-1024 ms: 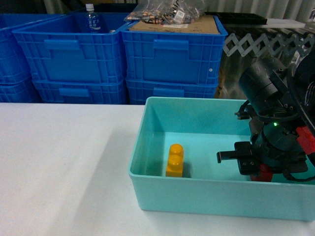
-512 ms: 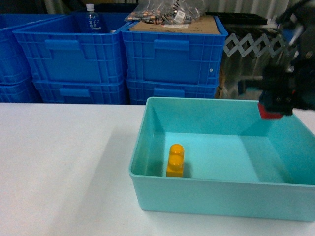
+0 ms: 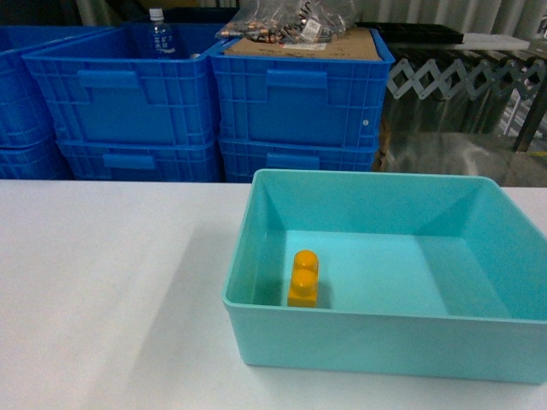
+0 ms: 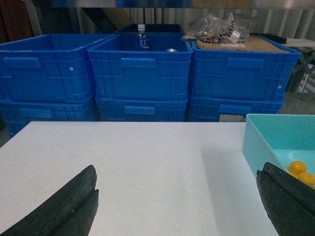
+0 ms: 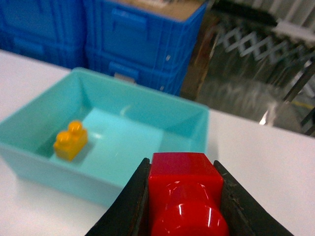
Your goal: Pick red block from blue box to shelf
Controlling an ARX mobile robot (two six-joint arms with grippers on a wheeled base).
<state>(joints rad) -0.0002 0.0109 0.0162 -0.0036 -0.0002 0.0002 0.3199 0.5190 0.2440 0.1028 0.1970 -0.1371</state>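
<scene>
Red block (image 5: 186,196): clamped between the two dark fingers of the right gripper (image 5: 183,206), stud toward the camera; held above the white table (image 5: 266,162), outside the blue box (image 5: 147,105), just past its near corner.
Change: a second earlier down inside the blue box with the arm; half a second earlier lifted over its right rim; now gone from the head view.
Blue box contents: only the yellow brick (image 3: 303,278), near the left wall.
Left gripper (image 4: 177,209): spread wide, empty, left of the blue box.
Meaning: pick done, probably; carry to the shelf remaining, shelf not seen.
</scene>
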